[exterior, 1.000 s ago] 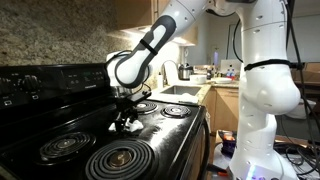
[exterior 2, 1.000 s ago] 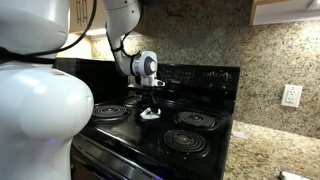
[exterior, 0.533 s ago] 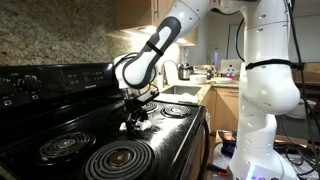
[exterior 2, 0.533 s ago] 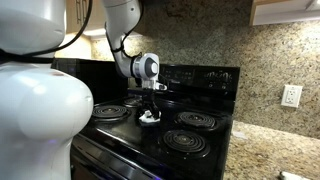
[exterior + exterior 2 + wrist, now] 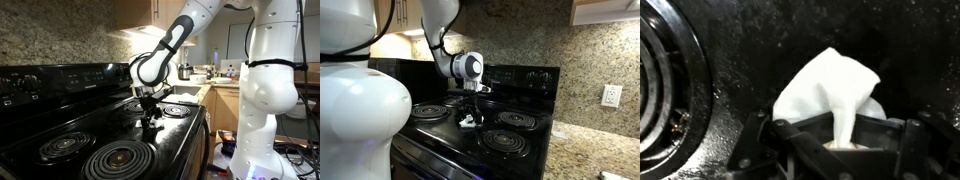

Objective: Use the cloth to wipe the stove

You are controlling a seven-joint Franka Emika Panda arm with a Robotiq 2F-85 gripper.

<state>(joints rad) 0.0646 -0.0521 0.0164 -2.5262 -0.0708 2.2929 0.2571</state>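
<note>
Kitchen dim overall, foreground darkest. Warm light source under the brown wooden wall cabinet [image 5: 130,10] in an exterior view. The wall right under it is the brightest zone. Glossy black electric stove [image 5: 60,118] takes soft streak reflections on its top in both exterior views. Speckled granite backsplash [image 5: 520,35] unevenly lit, a little grainy. Large white rounded robot base [image 5: 355,120] close to the lens, out of focus, grey in shade. Wrist view soft throughout. Whitish-grey fabric cloth [image 5: 830,85] overexposed, folds nearly washed out. Stove surface shows scattered pinpoint glints. Spiral coil burner [image 5: 660,90] at the frame edge blurred.
</note>
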